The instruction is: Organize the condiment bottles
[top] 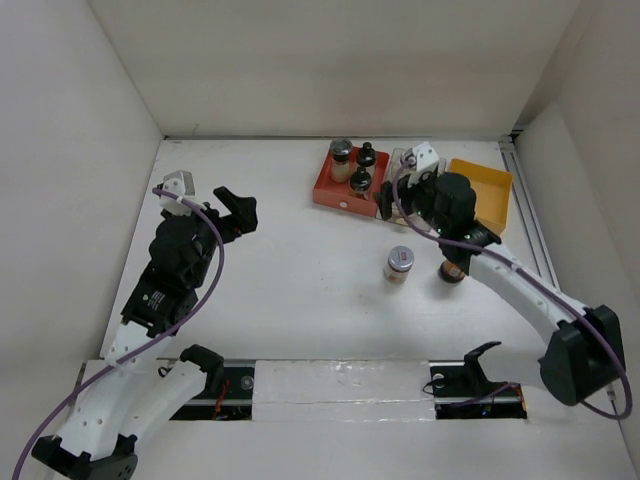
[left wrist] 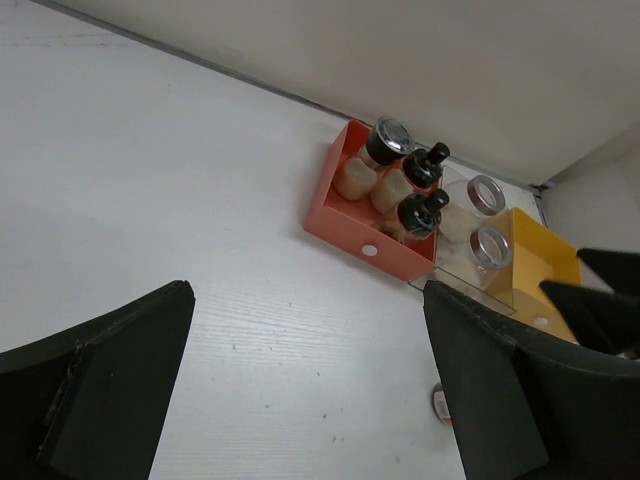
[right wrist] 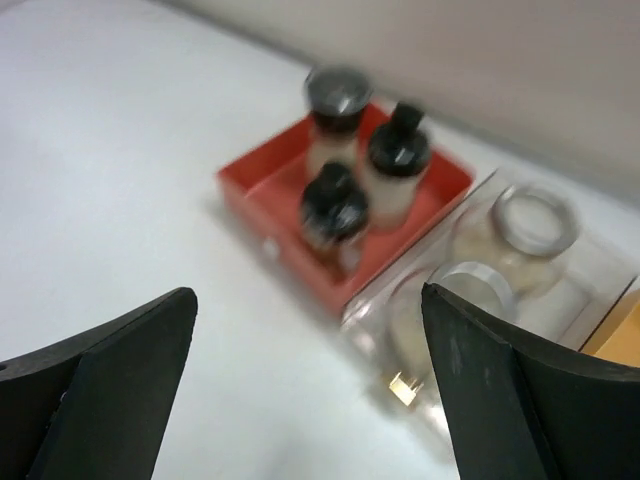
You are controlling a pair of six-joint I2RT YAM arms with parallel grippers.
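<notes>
While right claw (right wrist: 308, 300) gapes, labelled jar (top: 399, 263) stands apart.

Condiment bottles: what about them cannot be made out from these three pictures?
1. Two squat glass jars: in the top view the right arm covers them; only the wrist views show them.
2. Brown bottle: top view, mostly under the right arm.
3. Silver-lidded jar: top view, label too small to read.
4. Three bottles in the red tray: right wrist view, blurred; contents unclear.
</notes>
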